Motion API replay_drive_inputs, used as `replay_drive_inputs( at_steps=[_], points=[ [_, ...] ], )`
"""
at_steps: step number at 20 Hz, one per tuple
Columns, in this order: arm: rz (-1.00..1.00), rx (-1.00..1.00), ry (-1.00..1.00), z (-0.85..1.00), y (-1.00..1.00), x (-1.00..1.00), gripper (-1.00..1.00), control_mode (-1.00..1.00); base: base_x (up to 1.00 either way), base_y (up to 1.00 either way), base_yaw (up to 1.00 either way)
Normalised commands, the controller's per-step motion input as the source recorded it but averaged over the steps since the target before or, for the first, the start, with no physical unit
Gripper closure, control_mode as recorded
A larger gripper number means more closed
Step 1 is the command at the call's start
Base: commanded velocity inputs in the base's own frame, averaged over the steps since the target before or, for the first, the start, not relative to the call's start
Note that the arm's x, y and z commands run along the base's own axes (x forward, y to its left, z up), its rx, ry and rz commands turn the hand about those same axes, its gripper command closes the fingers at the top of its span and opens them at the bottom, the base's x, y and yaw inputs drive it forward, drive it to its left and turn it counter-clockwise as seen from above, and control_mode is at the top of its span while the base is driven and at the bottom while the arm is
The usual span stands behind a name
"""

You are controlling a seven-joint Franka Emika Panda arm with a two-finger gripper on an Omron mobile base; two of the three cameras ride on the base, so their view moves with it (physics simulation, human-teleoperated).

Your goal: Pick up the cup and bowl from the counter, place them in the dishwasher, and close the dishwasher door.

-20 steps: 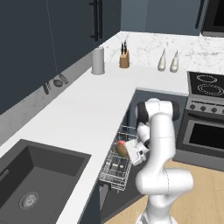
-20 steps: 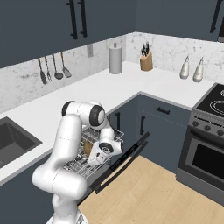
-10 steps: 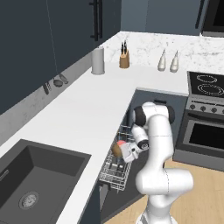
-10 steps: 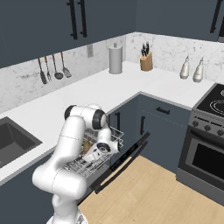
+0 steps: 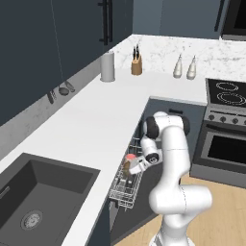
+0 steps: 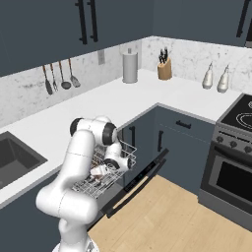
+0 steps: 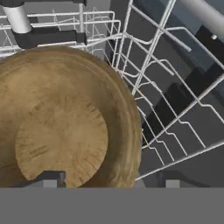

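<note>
Pincer over the rack, jaws spread around the bowl's rim

In the hand view the gripper (image 7: 109, 181) has its two dark finger tips (image 7: 48, 178) set well apart at the bottom edge, one over the bowl's inside, the other outside its rim above bare wire; whether either pad touches the wood I cannot tell. The brown bowl (image 7: 61, 127) spreads from the tips toward 10 o'clock, lying in the silver wire rack (image 7: 175, 131) of the dishwasher (image 6: 142, 172). In the left base view the red-topped cup (image 5: 129, 158) sits in the rack at 11 o'clock of the gripper (image 5: 136, 166). The dishwasher door (image 6: 140, 179) hangs open below the counter (image 5: 86, 129).
</note>
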Motion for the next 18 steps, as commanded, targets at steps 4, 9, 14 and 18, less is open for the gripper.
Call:
replay_drive_inputs(
  at_steps=[4, 9, 14, 18],
  points=[
    [-0.13, 0.01, 0.00, 0.40, -0.28, -0.62, -1.00, -1.00, 0.00, 0.00, 0.00],
    [-0.09, 0.06, 0.02, 0.71, -0.32, -0.45, -1.00, -1.00, 0.00, 0.00, 0.00],
    [-0.10, 0.01, 0.24, 0.06, -0.15, 0.00, -1.00, -1.00, 0.00, 0.00, 0.00],
    [-0.10, -0.01, 0.34, -0.04, -0.02, 0.01, -1.00, -1.00, 0.00, 0.00, 0.00]
  ],
)
